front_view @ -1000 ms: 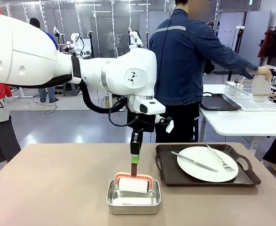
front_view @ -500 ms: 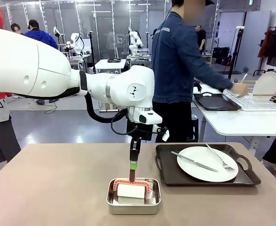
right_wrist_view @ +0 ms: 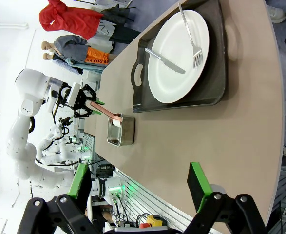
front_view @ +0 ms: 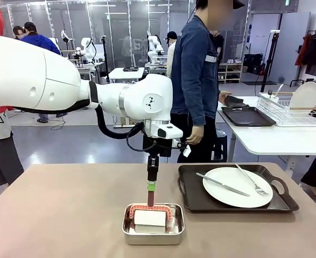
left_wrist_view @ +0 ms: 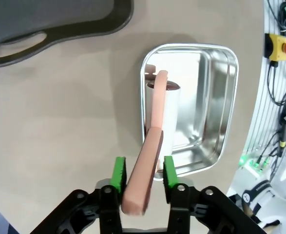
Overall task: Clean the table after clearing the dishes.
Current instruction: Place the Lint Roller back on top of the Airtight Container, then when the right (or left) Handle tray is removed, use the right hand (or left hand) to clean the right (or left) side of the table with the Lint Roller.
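A white lint roller (front_view: 149,217) with a pink frame lies in a small steel pan (front_view: 126,234) near the front of the beige table (front_view: 66,215). Its pink handle (left_wrist_view: 150,151) stands up between the green pads of my left gripper (left_wrist_view: 143,165), which hangs straight above the pan; the jaws are parted, with a slim gap on each side of the handle. A white plate (front_view: 237,187) carrying a fork and knife sits on a dark tray (front_view: 190,201) to the right. My right gripper (right_wrist_view: 138,183) hovers open over the table's right end, facing the tray (right_wrist_view: 216,73).
A person in a denim jacket (front_view: 192,80) stands just beyond the far edge, behind the tray. To the right is a white side table (front_view: 276,140) with a wire rack (front_view: 292,113) holding a plate, plus another dark tray (front_view: 244,115).
The roller has sunk from above the pan down into it. My left jaws have parted off the handle. The person has drawn an arm back from the rack.
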Motion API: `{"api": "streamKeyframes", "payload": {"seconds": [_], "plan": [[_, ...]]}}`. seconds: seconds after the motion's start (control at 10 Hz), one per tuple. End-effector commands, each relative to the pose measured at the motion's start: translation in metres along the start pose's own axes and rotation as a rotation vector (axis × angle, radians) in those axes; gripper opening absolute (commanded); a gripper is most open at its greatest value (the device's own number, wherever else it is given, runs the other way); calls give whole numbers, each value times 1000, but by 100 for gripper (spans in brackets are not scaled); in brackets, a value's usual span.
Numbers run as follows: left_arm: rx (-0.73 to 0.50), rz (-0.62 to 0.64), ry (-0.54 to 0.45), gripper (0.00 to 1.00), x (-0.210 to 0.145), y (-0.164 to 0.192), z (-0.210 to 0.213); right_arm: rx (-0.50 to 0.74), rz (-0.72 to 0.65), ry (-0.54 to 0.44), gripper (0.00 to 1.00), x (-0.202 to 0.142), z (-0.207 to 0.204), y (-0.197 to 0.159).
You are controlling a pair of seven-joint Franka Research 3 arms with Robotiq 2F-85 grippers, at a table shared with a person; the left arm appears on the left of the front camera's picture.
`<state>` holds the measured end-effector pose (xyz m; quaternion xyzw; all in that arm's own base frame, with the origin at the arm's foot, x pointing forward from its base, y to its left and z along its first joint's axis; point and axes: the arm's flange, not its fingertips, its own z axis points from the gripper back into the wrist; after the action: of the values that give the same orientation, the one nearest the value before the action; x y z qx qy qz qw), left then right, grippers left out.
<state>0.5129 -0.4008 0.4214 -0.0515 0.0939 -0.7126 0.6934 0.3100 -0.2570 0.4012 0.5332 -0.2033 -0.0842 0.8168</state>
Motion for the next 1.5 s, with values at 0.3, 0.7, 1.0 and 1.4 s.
{"api": "streamKeyframes", "payload": {"seconds": [0.3,0.7,1.0,1.4], "plan": [[55,-10,-53,100,-13,-14,36,9,2,-7,100,-2,1,3],[60,5,-34,83,-7,-8,39,9,2,-7,100,-2,1,3],[60,5,-34,83,-7,-8,39,9,2,-7,100,-2,1,3],[60,5,-34,83,-7,-8,39,9,2,-7,100,-2,1,3]]}}
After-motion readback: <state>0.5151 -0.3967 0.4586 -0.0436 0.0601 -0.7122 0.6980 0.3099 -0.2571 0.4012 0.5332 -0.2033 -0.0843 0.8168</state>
